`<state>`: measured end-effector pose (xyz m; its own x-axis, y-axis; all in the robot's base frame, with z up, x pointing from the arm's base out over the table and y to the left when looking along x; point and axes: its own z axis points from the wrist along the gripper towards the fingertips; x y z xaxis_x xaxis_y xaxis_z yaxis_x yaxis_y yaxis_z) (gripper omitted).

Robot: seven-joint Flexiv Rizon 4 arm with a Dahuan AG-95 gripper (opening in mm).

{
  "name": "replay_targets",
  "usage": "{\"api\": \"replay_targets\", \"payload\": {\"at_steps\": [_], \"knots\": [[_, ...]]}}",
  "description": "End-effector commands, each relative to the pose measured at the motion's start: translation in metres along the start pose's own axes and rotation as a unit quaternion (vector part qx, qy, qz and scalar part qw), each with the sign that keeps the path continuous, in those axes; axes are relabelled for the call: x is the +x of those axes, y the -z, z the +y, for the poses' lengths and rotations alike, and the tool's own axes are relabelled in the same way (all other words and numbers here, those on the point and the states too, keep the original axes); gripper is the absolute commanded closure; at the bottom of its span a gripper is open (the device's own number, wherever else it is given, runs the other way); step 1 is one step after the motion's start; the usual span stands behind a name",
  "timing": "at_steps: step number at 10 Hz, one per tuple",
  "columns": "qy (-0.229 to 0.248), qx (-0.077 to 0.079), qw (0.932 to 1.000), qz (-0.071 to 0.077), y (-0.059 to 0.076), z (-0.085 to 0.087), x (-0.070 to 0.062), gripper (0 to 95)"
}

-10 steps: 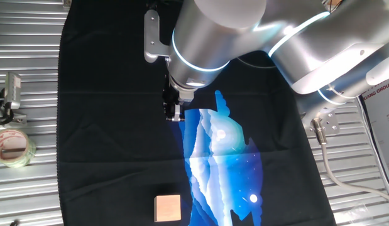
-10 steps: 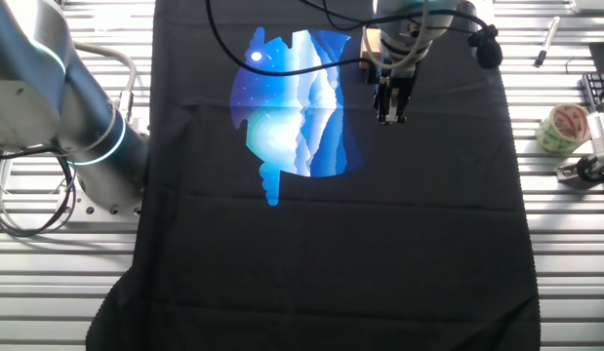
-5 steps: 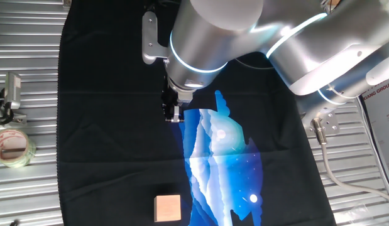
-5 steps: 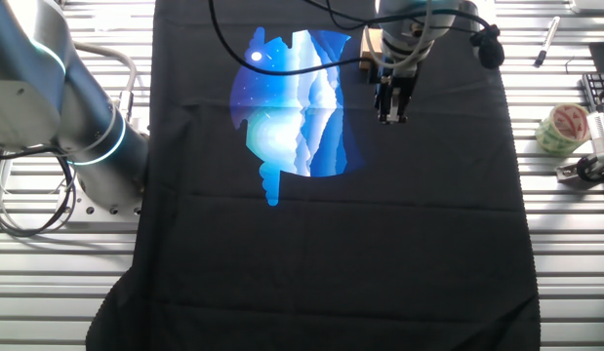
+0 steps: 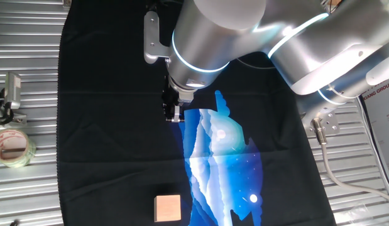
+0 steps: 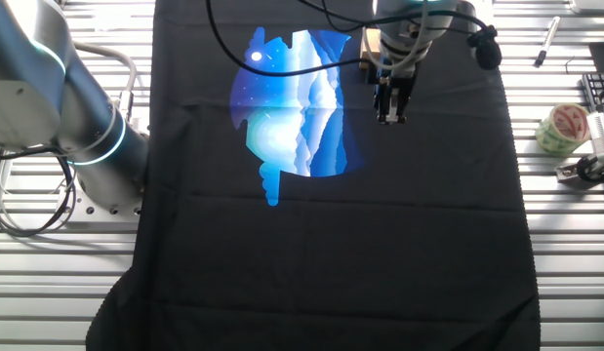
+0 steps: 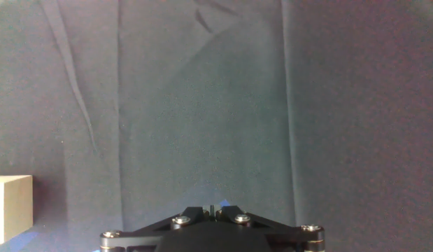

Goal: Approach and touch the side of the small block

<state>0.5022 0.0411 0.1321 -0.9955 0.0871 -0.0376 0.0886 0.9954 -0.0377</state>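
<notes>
The small block [image 5: 168,208], a pale tan wooden cube, rests on the black cloth near the front edge in one fixed view. It shows at the left edge of the hand view [image 7: 11,207], and in the other fixed view it [image 6: 370,45] peeks out behind the hand. My gripper [image 5: 174,116] hangs above the cloth at the edge of the blue print, well apart from the block. Its fingers are pressed together with nothing between them. The same gripper [image 6: 387,115] points down in the other fixed view, and its tip [image 7: 212,208] sits at the bottom of the hand view.
A black cloth [image 5: 106,138] with a blue printed picture [image 5: 219,157] covers the ribbed metal table. A roll of clear tape [image 5: 12,146] and a metal clip [image 5: 10,91] lie off the cloth at the left. My big arm links [image 5: 307,44] hang over the right side.
</notes>
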Motion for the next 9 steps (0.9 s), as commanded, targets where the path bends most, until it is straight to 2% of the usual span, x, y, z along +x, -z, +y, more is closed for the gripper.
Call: {"api": "replay_targets", "payload": {"at_steps": [1, 6, 9], "knots": [[0.005, -0.003, 1.0, -0.001, 0.0004, -0.0002, 0.0002, 95.0], [0.008, -0.006, 0.9999, -0.004, 0.0004, -0.0002, 0.0002, 95.0], [0.027, -0.021, 0.9994, -0.009, 0.0004, -0.0002, 0.0002, 95.0]]}}
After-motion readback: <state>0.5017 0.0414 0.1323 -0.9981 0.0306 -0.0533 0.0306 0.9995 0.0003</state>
